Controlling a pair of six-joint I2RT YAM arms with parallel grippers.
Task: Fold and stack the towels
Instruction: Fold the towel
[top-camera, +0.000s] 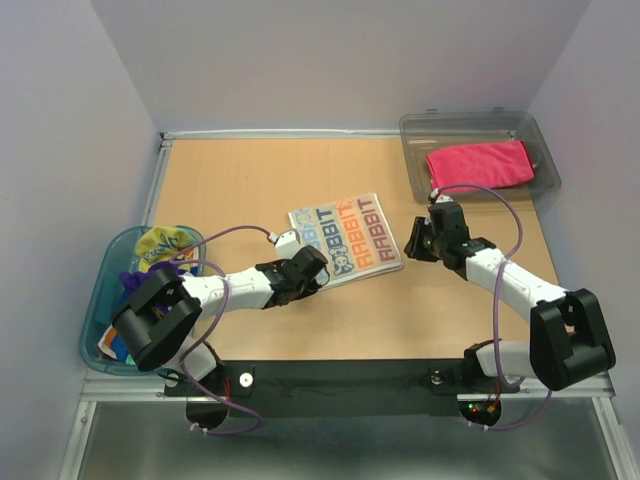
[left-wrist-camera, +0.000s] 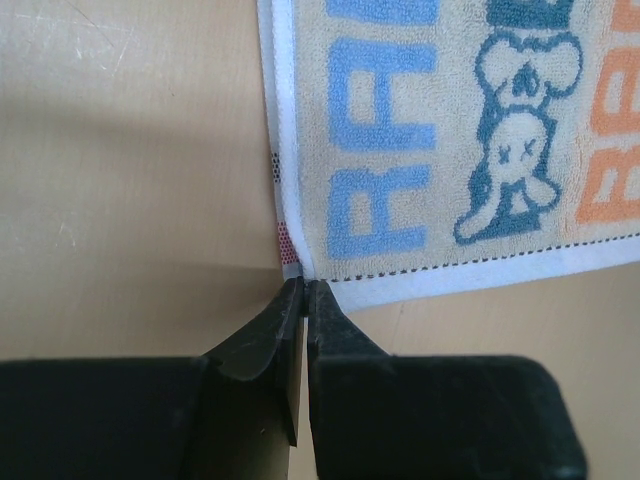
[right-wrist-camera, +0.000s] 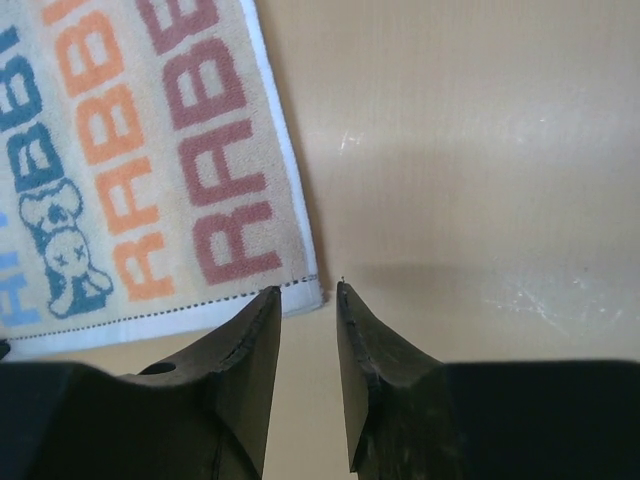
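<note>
The striped towel (top-camera: 345, 238) with big RABBIT letters lies flat on the middle of the table. My left gripper (top-camera: 318, 268) is at its near left corner; in the left wrist view the gripper (left-wrist-camera: 303, 285) is shut, pinching that corner of the towel (left-wrist-camera: 450, 150). My right gripper (top-camera: 412, 245) is at the near right corner; in the right wrist view it (right-wrist-camera: 308, 290) is open, with the corner of the towel (right-wrist-camera: 150, 170) lying between its tips. A magenta pink towel (top-camera: 480, 165) lies folded in the grey bin. Yellow (top-camera: 162, 243) and purple (top-camera: 132, 285) towels lie bunched in the tub.
The clear grey plastic bin (top-camera: 412, 130) stands at the far right corner of the table. The blue-rimmed oval tub (top-camera: 100, 300) hangs at the left edge beside the left arm's base. Bare wood surrounds the striped towel.
</note>
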